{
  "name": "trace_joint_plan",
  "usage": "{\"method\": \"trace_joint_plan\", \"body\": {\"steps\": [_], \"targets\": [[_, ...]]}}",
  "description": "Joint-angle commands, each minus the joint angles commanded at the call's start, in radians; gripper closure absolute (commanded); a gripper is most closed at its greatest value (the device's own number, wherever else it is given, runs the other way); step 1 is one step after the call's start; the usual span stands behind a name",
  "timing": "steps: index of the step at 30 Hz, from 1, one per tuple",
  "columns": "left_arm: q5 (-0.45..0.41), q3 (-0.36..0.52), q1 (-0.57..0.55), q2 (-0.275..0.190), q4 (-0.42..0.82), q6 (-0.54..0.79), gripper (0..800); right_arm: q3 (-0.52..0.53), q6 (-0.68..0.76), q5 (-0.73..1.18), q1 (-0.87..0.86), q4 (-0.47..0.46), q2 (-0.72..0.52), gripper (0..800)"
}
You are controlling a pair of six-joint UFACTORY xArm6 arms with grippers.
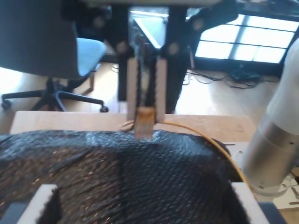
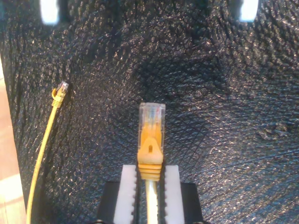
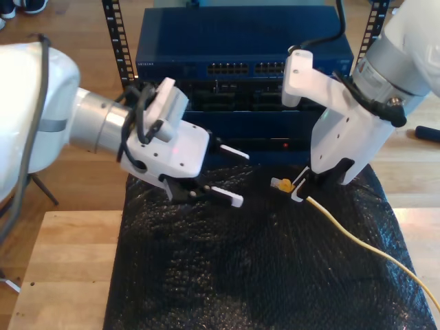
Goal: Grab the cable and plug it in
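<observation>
The cable [image 3: 357, 237] is thin and yellow and runs across the black mat from the exterior view's lower right up to my second gripper [image 3: 297, 189]. That gripper [image 2: 150, 170] is shut on the cable just behind its clear plug [image 2: 152, 116], which sticks out past the fingertips above the mat. My first gripper [image 3: 236, 177], on the arm at the exterior view's left, stands open with nothing between its fingers. It faces the plug [image 3: 280, 184] a short way off. The first wrist view looks past its spread fingers [image 1: 44, 198] at my second gripper [image 1: 147, 119] holding the cable [image 1: 205, 137].
A black textured mat [image 3: 227, 275] covers the wooden table [image 3: 62, 268]. A blue rack of network switches [image 3: 240, 69] with rows of ports stands behind the mat. Another thin yellow cable end with a clear plug [image 2: 60, 88] lies on the mat. An office chair [image 1: 56, 46] stands beyond the table.
</observation>
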Motion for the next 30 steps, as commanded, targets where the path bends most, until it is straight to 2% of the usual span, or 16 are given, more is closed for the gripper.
{"method": "trace_joint_plan", "body": {"steps": [7, 12, 18, 28, 30], "targets": [[-0.009, 0.000, -0.029, 0.002, -0.002, -0.002, 87, 0.000, 0.000, 0.000, 0.009, 0.000, 0.000, 797], [-0.009, 0.000, -0.049, 0.002, -0.002, -0.002, 89, 0.000, 0.000, 0.000, 0.020, 0.003, -0.002, 797], [-0.002, 0.000, -0.051, 0.002, -0.002, 0.000, 113, 0.002, -0.002, 0.002, 0.025, 0.052, -0.003, 797], [0.006, 0.002, -0.048, 0.000, -0.002, 0.000, 208, 0.002, -0.003, 0.000, 0.025, 0.052, -0.008, 797], [0.008, 0.002, -0.048, 0.000, -0.002, -0.002, 253, 0.002, -0.003, 0.000, 0.025, 0.052, -0.008, 796]]}}
